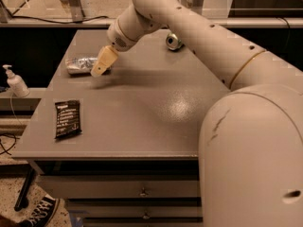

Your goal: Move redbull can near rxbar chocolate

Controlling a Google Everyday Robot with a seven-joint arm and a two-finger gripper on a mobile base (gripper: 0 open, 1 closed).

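1. Camera view: redbull can lies on its side at the far-left part of the table, well apart from the rxbar chocolate, which lies flat near the front-left edge.
2. Gripper is at the can's right end and overlaps it in view. It is fully open. Contact: can't tell from this angle.
3. Handling guess: light, thin-walled, slick metal. Likely rolls easily and dents if squeezed hard.
4. Best hold: mid-body, across the long axis, moderate force.
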